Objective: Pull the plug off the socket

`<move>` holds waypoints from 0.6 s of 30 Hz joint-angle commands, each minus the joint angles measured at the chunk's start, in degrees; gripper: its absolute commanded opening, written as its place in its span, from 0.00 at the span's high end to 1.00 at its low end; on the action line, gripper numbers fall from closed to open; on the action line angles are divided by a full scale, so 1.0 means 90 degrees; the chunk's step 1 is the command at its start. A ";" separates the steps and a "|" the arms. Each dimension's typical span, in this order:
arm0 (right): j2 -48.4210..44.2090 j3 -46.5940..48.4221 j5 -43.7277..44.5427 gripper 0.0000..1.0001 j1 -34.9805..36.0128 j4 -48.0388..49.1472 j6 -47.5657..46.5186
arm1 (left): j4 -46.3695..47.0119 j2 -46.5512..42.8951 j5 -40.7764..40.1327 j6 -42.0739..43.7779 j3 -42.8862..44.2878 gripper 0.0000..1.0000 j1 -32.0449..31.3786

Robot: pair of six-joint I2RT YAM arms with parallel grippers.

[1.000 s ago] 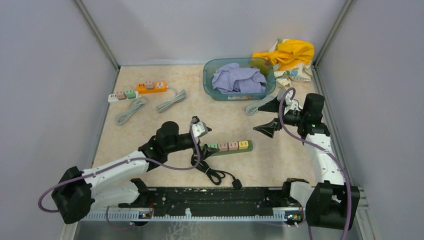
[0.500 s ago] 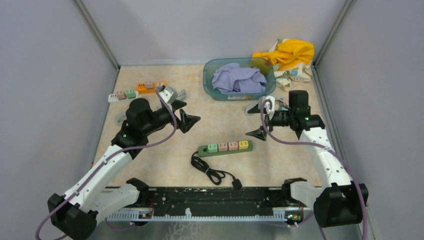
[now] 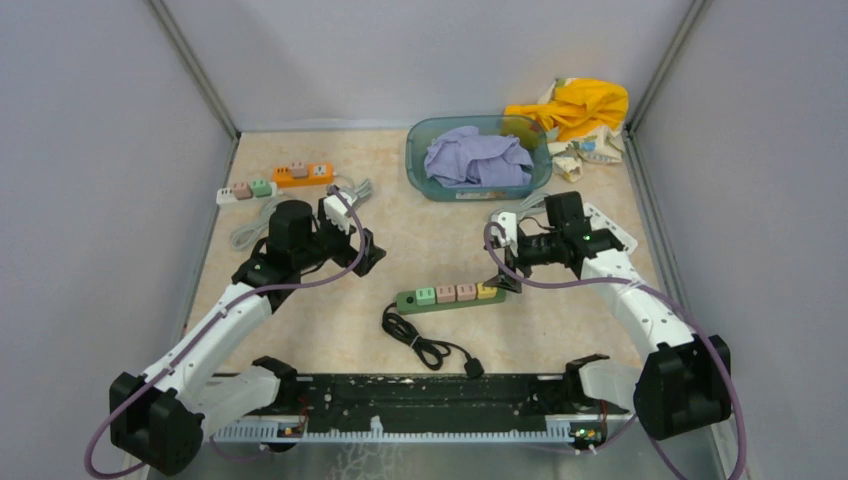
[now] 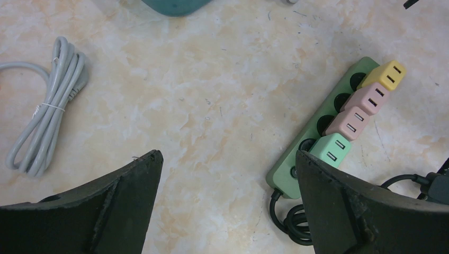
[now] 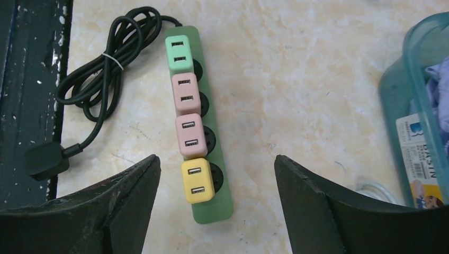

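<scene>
A green socket strip (image 3: 452,300) lies mid-table with a row of plugs on it: green (image 3: 425,296), two pink (image 3: 456,293) and yellow (image 3: 487,290). My right gripper (image 3: 503,270) hovers over the yellow end. In the right wrist view it (image 5: 217,157) stands open, its fingers either side of the yellow plug (image 5: 197,180) and clear of it. My left gripper (image 3: 368,250) hangs open to the strip's left. Its wrist view shows bare table between the fingers (image 4: 132,185), with the strip (image 4: 283,174) beside the right one.
The strip's black cord (image 3: 430,345) coils toward the near rail. At the back stand an orange strip (image 3: 303,174) and a white strip (image 3: 245,189) with grey cords (image 3: 343,200). A teal basin (image 3: 415,160) holds purple cloth, and yellow cloth (image 3: 575,105) fills the corner.
The left arm drew back from the green strip toward the left rear. The right arm came forward and down over the strip's yellow end, its jaws narrowing somewhat.
</scene>
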 commanded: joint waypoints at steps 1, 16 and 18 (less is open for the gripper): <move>0.0194 -0.0083 0.0622 0.21 0.0422 0.0346 -0.0119 | -0.0108 -0.0046 -0.0176 0.0274 -0.0043 0.00 0.0045; 0.0462 -0.0581 0.1609 0.30 0.1003 -0.0023 -0.1595 | -0.0085 0.0009 -0.0034 0.0296 -0.0086 0.00 0.0045; 0.0519 -0.0590 0.1716 0.31 0.1062 -0.0047 -0.1655 | -0.0082 0.0017 -0.0008 0.0292 -0.0091 0.00 0.0046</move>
